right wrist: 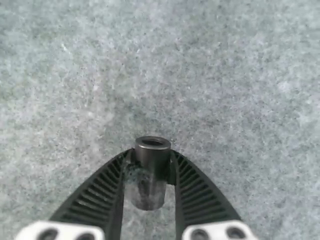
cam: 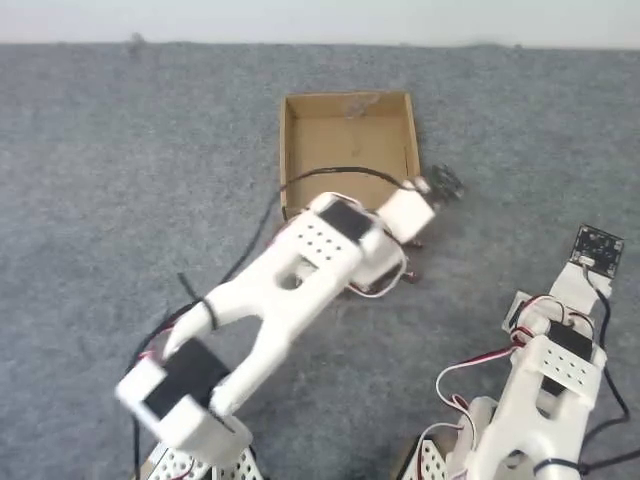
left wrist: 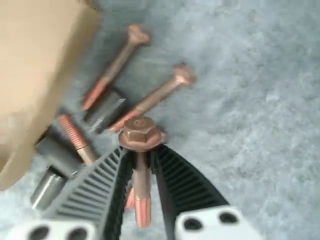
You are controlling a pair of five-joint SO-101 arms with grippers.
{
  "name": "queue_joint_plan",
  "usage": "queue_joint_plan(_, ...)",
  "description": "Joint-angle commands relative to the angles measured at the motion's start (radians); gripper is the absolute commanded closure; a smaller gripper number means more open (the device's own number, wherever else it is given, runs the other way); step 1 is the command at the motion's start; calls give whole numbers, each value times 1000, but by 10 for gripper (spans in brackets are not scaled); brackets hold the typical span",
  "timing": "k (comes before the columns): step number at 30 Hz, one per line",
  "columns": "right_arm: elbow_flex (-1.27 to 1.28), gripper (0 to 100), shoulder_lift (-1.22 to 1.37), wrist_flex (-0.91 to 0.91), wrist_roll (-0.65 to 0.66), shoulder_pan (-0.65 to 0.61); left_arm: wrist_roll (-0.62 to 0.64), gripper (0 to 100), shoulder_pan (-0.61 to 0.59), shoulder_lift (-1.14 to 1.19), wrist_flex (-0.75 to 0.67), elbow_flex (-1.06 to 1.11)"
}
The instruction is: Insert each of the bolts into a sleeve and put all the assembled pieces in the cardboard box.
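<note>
The left tool [left wrist: 141,157] clamps a copper bolt [left wrist: 141,134] beside the cardboard box [cam: 300,140], near the middle of the desk [cam: 100,200]; the right tool [right wrist: 151,162] grips a black sleeve [right wrist: 152,146] near its right edge.

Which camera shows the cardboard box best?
The high view: the cardboard box shows most of its open top and floor, the left arm crossing its near edge. The left wrist view catches one wall beside loose bolts. The right wrist view faces carpet and the sleeve in the right hand.
</note>
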Motion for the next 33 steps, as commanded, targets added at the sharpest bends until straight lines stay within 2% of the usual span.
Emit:
queue_joint_plan(1,-25,988,1,-19,12,10,83,990,-72,-166,-78,51)
queue_joint_plan(11,-23,988,1,-13,14,-15,253,989,-388,-331,-89,242)
queue_joint_plan(16,-23,988,1,-12,14,-28,279,989,-566,-399,-94,363)
queue_joint_plan(18,-23,987,1,-12,14,-35,279,989,-626,-439,-147,450)
queue_joint_plan(23,-25,989,-1,-10,14,-122,276,990,-720,-583,-318,728)
queue_joint_plan(27,-40,987,-1,-12,15,-196,275,990,-783,-686,-327,857)
queue_joint_plan(33,-80,986,1,-27,15,-397,275,990,-902,-770,-330,940)
